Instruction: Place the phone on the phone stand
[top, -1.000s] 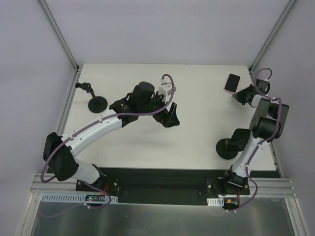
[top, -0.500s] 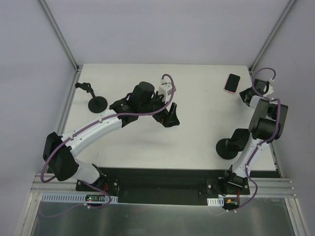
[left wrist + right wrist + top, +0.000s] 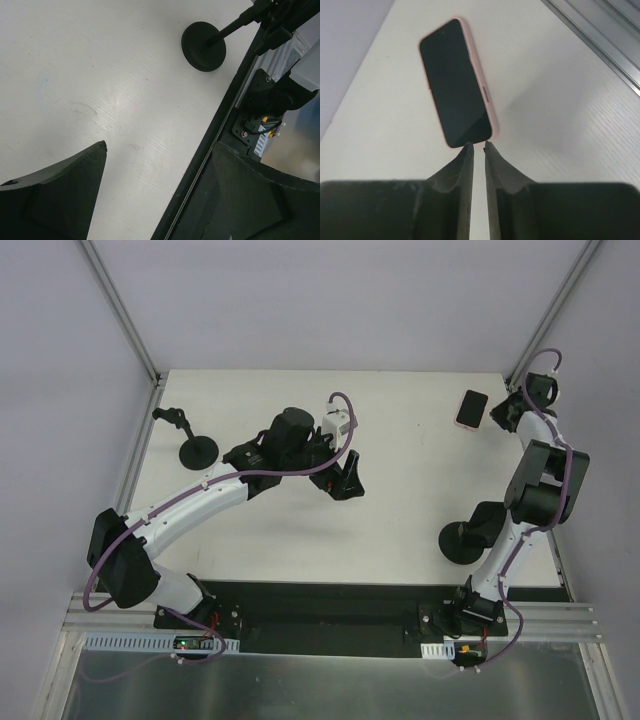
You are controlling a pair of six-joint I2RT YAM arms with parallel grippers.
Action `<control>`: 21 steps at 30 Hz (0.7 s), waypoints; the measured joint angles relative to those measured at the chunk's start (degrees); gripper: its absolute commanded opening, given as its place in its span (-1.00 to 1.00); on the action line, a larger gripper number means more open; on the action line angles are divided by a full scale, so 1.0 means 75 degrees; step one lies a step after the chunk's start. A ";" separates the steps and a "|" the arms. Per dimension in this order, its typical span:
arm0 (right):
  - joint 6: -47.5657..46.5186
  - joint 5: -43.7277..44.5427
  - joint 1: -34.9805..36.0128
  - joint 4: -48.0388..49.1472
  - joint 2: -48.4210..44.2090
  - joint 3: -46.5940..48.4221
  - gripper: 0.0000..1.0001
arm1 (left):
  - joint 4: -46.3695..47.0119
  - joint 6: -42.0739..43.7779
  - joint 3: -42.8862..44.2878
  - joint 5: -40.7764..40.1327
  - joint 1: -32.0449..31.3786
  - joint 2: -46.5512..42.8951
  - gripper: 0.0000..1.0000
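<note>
The phone (image 3: 471, 409), black screen in a pink case, lies flat on the white table at the back right; it also shows in the right wrist view (image 3: 456, 110). My right gripper (image 3: 497, 414) is beside its right end. In the right wrist view this gripper (image 3: 476, 146) is shut to a narrow slit, holds nothing, and its tips meet the phone's near end. The phone stand (image 3: 197, 450), black with a round base and a thin arm, stands at the back left. My left gripper (image 3: 345, 480) hangs wide open and empty over the table's middle (image 3: 155, 150).
A black disc base with a rod (image 3: 464, 542) sits on the table by the right arm; it also shows in the left wrist view (image 3: 203, 40). A black strip and metal rail (image 3: 330, 605) run along the near edge. Frame posts stand at the back corners.
My right gripper has swung toward the back right corner and now points at the phone's end. The phone, the stand and the left arm have not moved.
</note>
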 measured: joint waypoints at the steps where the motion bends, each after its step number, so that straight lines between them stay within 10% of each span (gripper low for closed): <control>1: -0.0122 -0.0058 0.0035 -0.0294 0.0000 0.0291 -0.21 | 0.0003 0.0003 0.0000 0.0000 0.0000 0.0000 0.71; 16: -0.2072 -0.0460 0.0670 -0.3264 -0.1247 0.0895 0.99 | 0.0017 0.0006 -0.0044 0.0003 0.0000 0.0017 0.74; 21: -0.2334 -0.0204 0.0656 -0.4033 -0.3037 0.0280 0.93 | 0.0102 -0.0009 -0.0175 0.0006 -0.0009 -0.0003 0.74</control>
